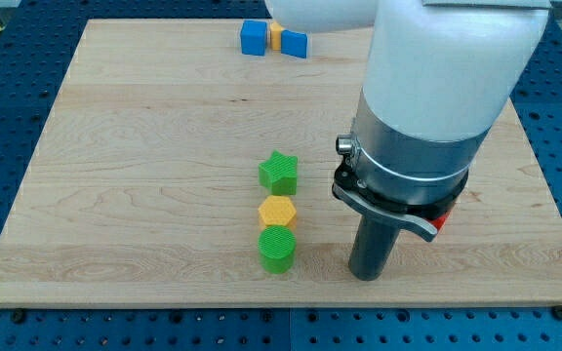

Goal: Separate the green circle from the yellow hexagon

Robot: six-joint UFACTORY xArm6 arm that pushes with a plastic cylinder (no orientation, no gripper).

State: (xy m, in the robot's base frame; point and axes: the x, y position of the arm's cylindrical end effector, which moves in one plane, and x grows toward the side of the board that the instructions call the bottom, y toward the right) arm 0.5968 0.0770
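Observation:
The green circle (277,249) stands near the view's bottom, touching the yellow hexagon (277,211) just above it. A green star (279,173) sits above the hexagon, close to it, so the three form a short column. My tip (367,274) rests on the board to the right of the green circle, about a block's width or more away from it, not touching any block.
Two blue blocks (254,37) (295,44) with an orange-yellow block (276,36) between them sit at the view's top. A red block (443,218) shows partly behind the arm at the right. The wooden board (115,195) ends close below the circle.

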